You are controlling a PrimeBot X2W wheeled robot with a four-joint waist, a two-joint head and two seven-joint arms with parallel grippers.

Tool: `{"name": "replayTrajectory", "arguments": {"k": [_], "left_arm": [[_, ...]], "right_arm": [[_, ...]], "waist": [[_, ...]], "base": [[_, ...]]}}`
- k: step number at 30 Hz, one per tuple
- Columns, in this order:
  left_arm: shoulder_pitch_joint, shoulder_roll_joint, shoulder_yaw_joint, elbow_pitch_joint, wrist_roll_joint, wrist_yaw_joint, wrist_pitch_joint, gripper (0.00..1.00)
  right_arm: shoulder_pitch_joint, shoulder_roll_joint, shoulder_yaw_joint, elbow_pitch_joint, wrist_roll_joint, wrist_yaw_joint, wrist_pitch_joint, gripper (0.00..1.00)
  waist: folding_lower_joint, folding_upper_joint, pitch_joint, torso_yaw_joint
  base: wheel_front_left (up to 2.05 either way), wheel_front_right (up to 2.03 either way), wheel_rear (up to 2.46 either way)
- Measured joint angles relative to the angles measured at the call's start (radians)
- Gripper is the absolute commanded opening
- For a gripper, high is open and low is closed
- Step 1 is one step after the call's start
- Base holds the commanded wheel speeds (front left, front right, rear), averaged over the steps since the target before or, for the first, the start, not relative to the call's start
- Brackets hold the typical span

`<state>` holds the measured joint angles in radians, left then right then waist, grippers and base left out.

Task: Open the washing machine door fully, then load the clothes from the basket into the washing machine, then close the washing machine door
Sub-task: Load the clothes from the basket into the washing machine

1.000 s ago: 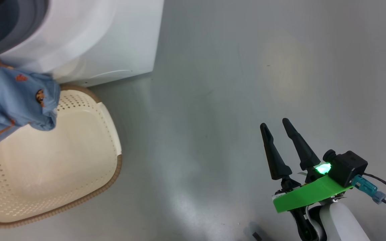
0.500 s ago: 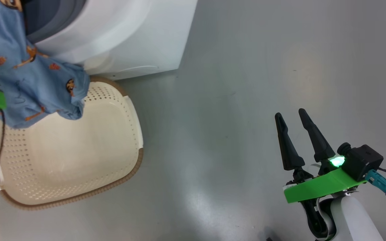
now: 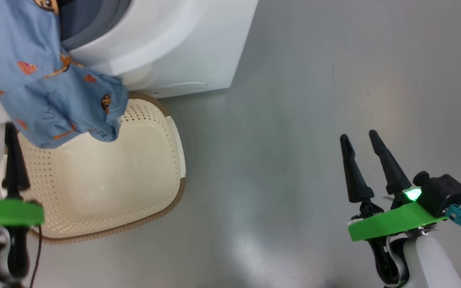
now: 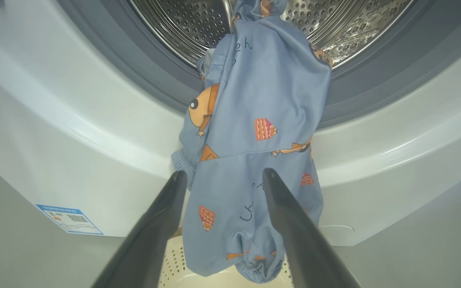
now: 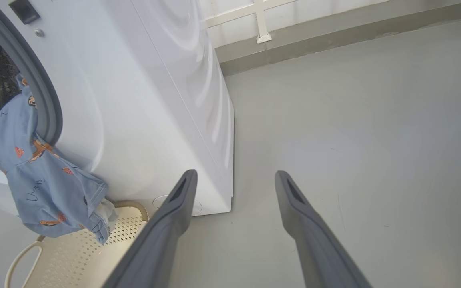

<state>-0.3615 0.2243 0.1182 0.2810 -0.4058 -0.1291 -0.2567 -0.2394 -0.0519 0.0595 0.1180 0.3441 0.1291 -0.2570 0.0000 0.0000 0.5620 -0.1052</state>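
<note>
Both left gripper [image 4: 224,173] and right gripper [image 3: 358,135] stand wide, empty; we judge the clothes [image 3: 54,92], upper left, hanging from the washing machine [image 3: 182,48] over the basket [image 3: 134,192], need pushing in.

A glossy grey floor [image 3: 294,120] meets a low grey kerb [image 5: 334,40].

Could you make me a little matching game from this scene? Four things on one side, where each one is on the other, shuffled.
Things:
1. clothes
2. basket
3. left gripper
4. right gripper

Places:
A. over bare floor, fingers apart
B. on the floor in front of the washing machine
C. hanging out of the drum
D. fingers apart, pointed at the clothes

Pairs: 1-C, 2-B, 3-D, 4-A
</note>
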Motion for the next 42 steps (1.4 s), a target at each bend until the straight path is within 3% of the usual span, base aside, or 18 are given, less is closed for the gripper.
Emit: {"name": "replayTrajectory", "arguments": {"k": [8, 17, 27, 42], "left_arm": [[0.119, -0.021, 0.026, -0.101, 0.016, 0.000, 0.000, 1.00], [0.130, -0.021, 0.019, -0.098, 0.013, 0.000, 0.000, 1.00], [0.005, -0.012, -0.019, 0.051, -0.009, 0.000, 0.000, 1.00], [-0.222, 0.093, -0.211, 0.365, -0.128, 0.000, 0.000, 1.00]], "right_arm": [[0.017, 0.000, -0.005, 0.005, -0.006, 0.000, 0.000, 1.00], [0.016, 0.000, 0.000, 0.006, -0.008, 0.000, 0.000, 1.00], [0.012, 0.000, 0.008, 0.001, -0.008, 0.000, 0.000, 1.00], [-0.014, 0.000, 0.030, -0.008, 0.002, 0.000, 0.000, 1.00]], "waist": [[0.0000, 0.0000, -0.013, 0.010], [0.0000, 0.0000, -0.010, 0.006], [0.0000, 0.0000, 0.021, 0.002], [0.0000, 0.0000, 0.083, -0.035]], "base": [[0.00, 0.00, 0.00], [0.00, 0.00, 0.00], [0.00, 0.00, 0.00], [0.00, 0.00, 0.00]]}}
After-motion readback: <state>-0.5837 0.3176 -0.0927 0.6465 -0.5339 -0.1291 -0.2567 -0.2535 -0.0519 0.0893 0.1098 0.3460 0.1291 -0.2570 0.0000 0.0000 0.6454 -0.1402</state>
